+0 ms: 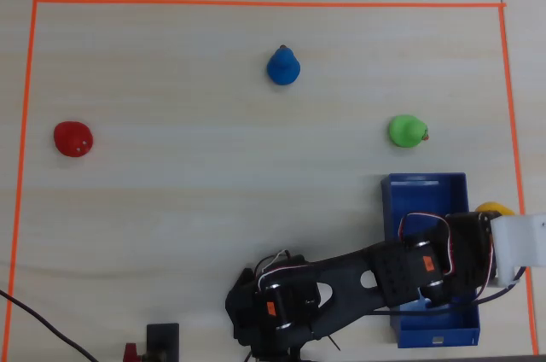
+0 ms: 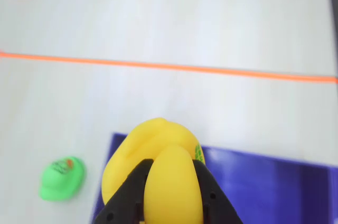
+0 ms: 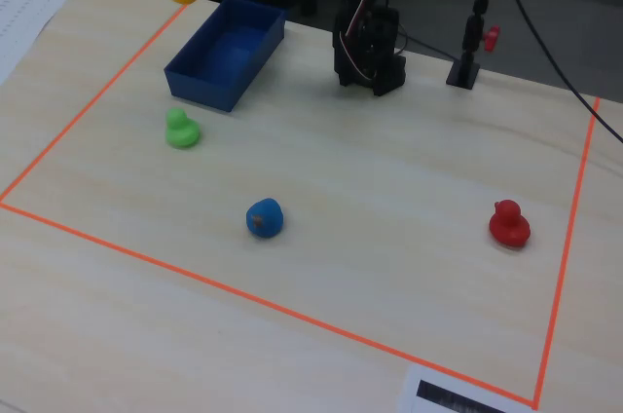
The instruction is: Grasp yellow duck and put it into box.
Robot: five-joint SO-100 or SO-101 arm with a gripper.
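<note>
Legible text: none. White paper sheet (image 3: 458, 397) on pale wooden surface (image 3: 389, 189) bears a black bar, unreadable.

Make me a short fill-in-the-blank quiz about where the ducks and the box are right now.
1. The jaws of the gripper are shut on the ____ duck.
2. The duck nearest the box on the table is the ____ one.
3. In the overhead view, the red duck sits near the ____ edge of the orange outline.

Missing words: yellow; green; left
</note>
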